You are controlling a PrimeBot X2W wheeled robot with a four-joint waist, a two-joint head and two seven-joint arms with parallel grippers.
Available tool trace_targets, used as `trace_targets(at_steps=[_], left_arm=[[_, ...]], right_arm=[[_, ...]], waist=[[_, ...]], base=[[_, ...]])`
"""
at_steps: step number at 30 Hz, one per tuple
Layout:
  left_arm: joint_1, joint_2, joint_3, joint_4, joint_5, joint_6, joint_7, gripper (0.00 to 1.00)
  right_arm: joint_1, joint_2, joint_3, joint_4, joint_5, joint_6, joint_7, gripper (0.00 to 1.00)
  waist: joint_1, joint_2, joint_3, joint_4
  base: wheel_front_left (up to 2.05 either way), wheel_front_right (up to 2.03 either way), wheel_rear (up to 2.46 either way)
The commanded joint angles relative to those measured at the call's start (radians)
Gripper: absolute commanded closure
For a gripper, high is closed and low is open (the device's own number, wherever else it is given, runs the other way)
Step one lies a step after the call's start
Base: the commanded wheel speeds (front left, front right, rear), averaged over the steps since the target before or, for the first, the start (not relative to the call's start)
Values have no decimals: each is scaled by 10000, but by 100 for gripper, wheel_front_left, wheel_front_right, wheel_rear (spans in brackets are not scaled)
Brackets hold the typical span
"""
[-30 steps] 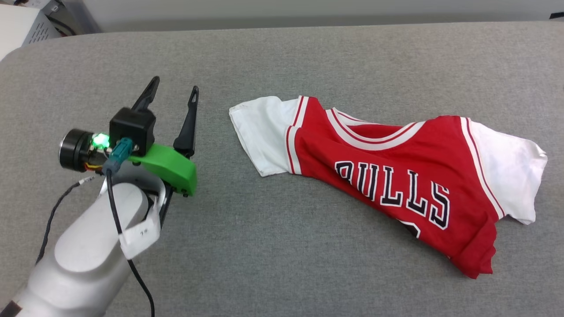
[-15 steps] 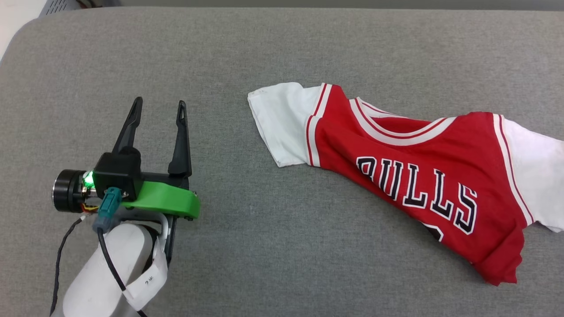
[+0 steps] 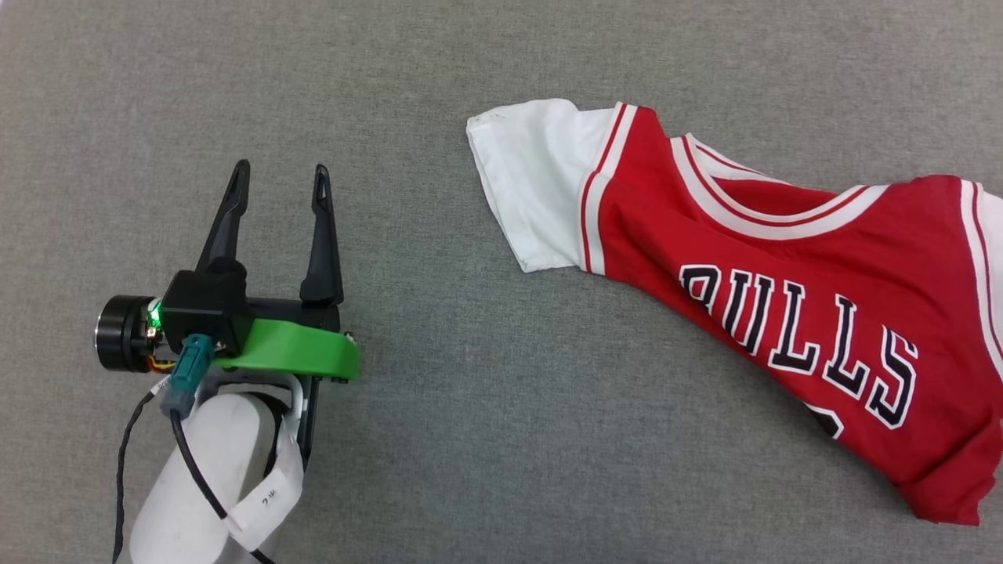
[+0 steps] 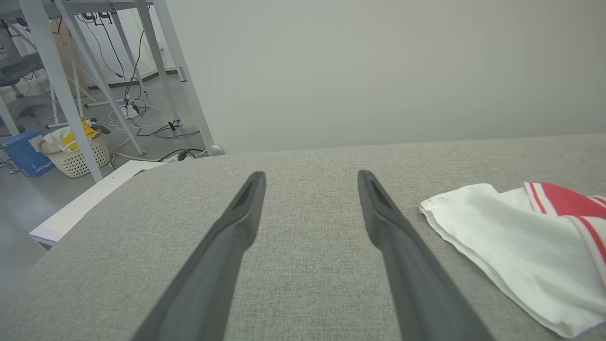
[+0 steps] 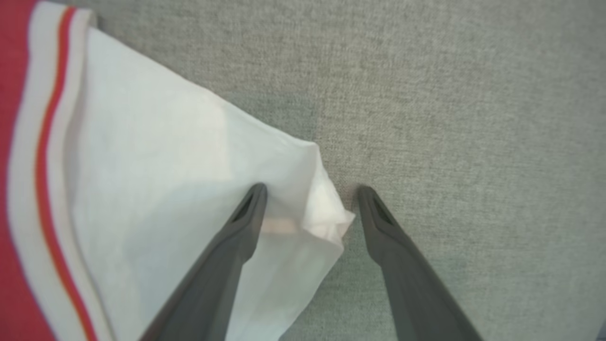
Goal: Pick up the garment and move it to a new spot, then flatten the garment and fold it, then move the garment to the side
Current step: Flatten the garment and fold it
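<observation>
Jaws of the left gripper [image 3: 280, 168] stand wide apart with nothing between them, hovering over bare grey fabric on the left part of the desk [image 3: 470, 439], fingers pointing toward its far edge. The right gripper [image 5: 312, 188] is also spread wide and grips nothing; its fingers straddle the loose corner of a white sleeve [image 5: 326, 215], one tip over the cloth and the other over the desk beside it. The garment [image 3: 783, 258] lies front up and rumpled on the right part of the desk, well apart from the left gripper, with black letters slanting across its red chest. Its other white sleeve [image 3: 533, 180] points toward the left gripper's side.
</observation>
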Motion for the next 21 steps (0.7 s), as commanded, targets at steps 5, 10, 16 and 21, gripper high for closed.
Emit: trace_targets(at_steps=[5,10,16,21], left_arm=[[-43,-286,483,284,322,-478,-58,0],[-90,-398,920,441,422,-975,-58,0],[-541,-220,1224,846,490,-1854,-59,0],[-1365,235,1105,1375,631,-2540,-44,0]], right_arm=[[175,372,505,392,318,-6,-265,100],[45,318,419,320,574,-6,-1344,100],[-60,175,206,-176,731,-6,-3259,100],[32,-47,-15,-824,847,-6,-4363,100]], waist=[[1,0,13,56],[1,0,-363,-128],[1,0,-1009,-356],[1,0,-1405,-580]], base=[[0,0,0],[0,0,0],[0,0,0],[0,0,0]])
